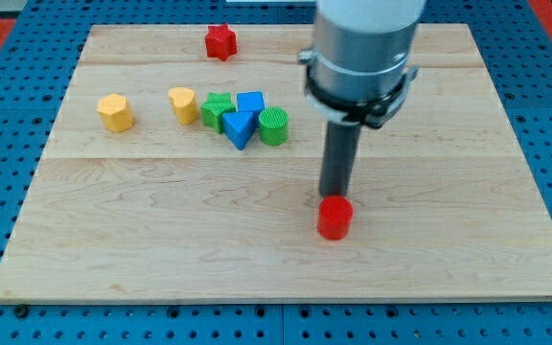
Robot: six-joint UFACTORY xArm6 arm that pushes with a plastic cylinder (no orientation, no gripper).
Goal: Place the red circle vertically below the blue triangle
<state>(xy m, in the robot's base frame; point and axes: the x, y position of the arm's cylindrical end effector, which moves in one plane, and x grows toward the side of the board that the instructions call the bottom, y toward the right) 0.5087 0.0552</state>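
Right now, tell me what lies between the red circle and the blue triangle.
Nothing: in the camera view, only bare board separates the red circle from the blue triangle. My tip sits just above the circle.

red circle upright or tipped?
Upright: the red circle shows its flat round top, just below my tip in the view.

my arm (pixel 364 48): cut off by the view's top
my tip (pixel 333 197): its very end is hidden behind the red circle (pixel 334 218)
blue square (pixel 251 101): partly hidden by the blue triangle (pixel 241 128)
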